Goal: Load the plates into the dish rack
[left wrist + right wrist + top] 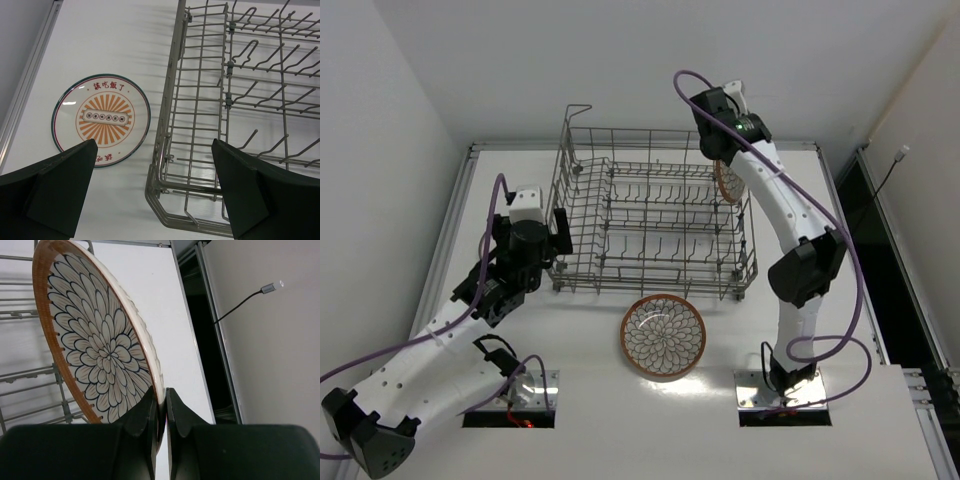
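3 plates: none sits in the rack [650, 215] yet, as far as shows.
Near plate [663, 337]: petal pattern, flat on the table [620, 420] just in front of the rack.
Sunburst plate [100, 120]: flat on the table just left of the rack.
Left gripper [154, 145]: jaws wide apart, empty, above the rack's left edge.
Right gripper [160, 392]: pinched on the rim of the held plate [100, 350], on edge at the rack's far right side.
Left to do: seat this 1, then fetch 2.
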You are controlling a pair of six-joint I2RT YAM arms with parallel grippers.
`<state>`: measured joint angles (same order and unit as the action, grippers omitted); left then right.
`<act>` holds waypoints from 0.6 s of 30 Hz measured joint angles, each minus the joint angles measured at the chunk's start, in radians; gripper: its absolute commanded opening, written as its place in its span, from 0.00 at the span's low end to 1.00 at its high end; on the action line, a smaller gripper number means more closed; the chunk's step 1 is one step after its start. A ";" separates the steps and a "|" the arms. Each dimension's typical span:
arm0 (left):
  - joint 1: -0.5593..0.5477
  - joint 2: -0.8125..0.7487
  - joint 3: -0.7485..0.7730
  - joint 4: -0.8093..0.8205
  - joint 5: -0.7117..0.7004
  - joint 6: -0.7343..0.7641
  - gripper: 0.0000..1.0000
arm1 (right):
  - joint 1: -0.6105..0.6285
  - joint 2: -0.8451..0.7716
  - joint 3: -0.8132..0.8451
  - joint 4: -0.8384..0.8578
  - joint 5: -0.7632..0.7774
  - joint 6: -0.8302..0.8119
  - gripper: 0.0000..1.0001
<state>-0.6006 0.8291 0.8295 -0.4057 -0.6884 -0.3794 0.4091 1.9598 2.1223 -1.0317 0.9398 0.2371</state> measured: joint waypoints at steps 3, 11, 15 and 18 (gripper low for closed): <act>0.000 -0.001 0.000 0.000 0.000 0.000 1.00 | 0.013 0.031 0.016 0.002 0.011 -0.009 0.00; 0.000 -0.009 0.000 0.000 0.000 0.000 1.00 | 0.038 0.060 0.025 -0.003 0.048 -0.016 0.00; 0.000 -0.009 0.000 0.000 0.000 0.000 1.00 | 0.054 0.058 0.025 -0.018 0.068 -0.016 0.00; 0.000 -0.009 0.000 0.000 0.000 0.000 1.00 | 0.068 0.043 0.013 -0.032 0.082 -0.015 0.00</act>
<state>-0.6006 0.8204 0.8295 -0.4057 -0.6884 -0.3794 0.4774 2.0026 2.1357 -1.0637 1.0214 0.2222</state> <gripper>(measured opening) 1.000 0.055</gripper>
